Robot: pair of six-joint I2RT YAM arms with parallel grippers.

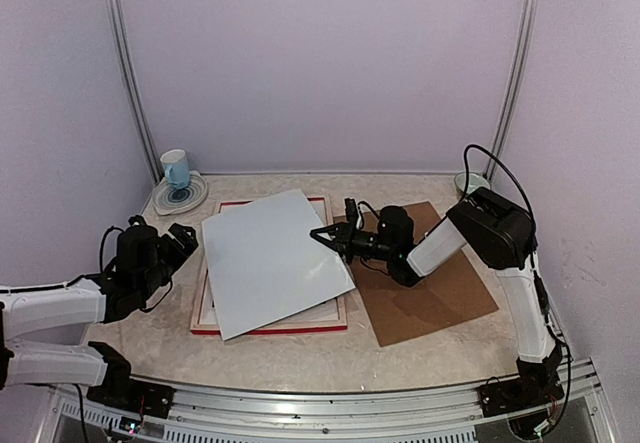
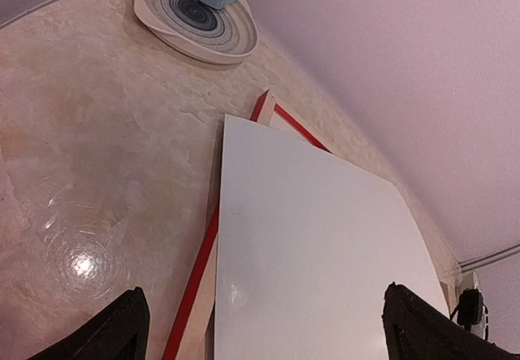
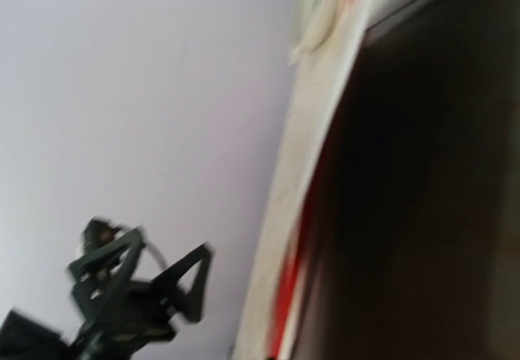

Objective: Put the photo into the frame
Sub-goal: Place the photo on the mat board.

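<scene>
The photo (image 1: 275, 263) lies blank white side up, skewed across the red-faced frame (image 1: 290, 324), with the right end effector (image 1: 322, 235) at its edge, grip unclear, and the left end effector (image 2: 262, 299) spread wide and empty.

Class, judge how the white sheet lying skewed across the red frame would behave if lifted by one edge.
The photo, white back up, is thin and broad, so probably light and apt to flex. Its glossy surface shows glare, so it may slide easily over the frame.

photo (image 1: 272, 261): plain white | frame (image 1: 270, 330): red | board (image 1: 430, 288): brown | cup (image 1: 176, 168): pale blue | plate (image 1: 192, 200): ringed grey
</scene>
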